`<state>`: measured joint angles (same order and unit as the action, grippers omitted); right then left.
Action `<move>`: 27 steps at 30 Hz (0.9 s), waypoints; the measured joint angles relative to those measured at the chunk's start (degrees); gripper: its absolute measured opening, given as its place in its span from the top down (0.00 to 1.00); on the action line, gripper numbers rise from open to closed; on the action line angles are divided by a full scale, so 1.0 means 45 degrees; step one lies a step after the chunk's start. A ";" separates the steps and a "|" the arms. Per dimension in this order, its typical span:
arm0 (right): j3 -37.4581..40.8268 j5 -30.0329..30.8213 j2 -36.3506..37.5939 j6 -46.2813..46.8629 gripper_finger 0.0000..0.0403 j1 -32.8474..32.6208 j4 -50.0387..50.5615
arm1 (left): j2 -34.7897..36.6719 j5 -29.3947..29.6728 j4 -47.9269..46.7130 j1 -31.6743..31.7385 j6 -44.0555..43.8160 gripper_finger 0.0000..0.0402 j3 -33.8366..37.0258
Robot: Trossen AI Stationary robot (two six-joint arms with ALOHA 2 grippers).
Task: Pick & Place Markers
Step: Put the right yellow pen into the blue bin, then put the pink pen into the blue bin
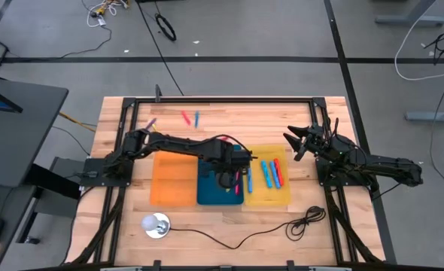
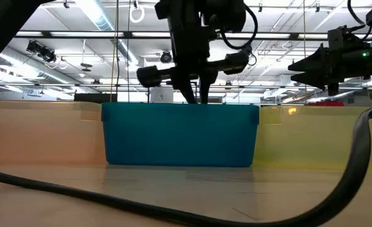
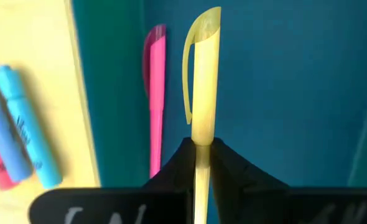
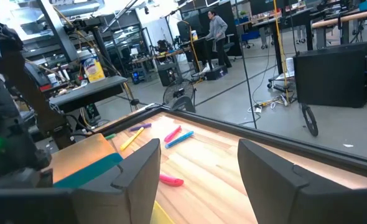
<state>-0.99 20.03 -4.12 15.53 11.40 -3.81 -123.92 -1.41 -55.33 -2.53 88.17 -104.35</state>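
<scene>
Left gripper (image 3: 202, 155) pinches yellow marker (image 3: 203, 74) over blue tray (image 3: 283, 93); early release could bounce it onto pink marker (image 3: 155, 93). Right gripper (image 4: 196, 168) waits wide open.

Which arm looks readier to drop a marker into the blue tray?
The left: its claw already grips a yellow marker above the blue tray. The right claw hangs open and empty beyond the yellow tray.
</scene>
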 joint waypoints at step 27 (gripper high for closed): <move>0.0000 -0.0003 0.0005 0.0003 0.47 -0.0001 0.0000 | -0.0894 -0.0093 0.1874 -0.0047 -0.0531 0.58 0.0446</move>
<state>-0.99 20.02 -4.10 15.54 11.40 -3.81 -127.94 -1.83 -46.90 -2.74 85.78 -102.35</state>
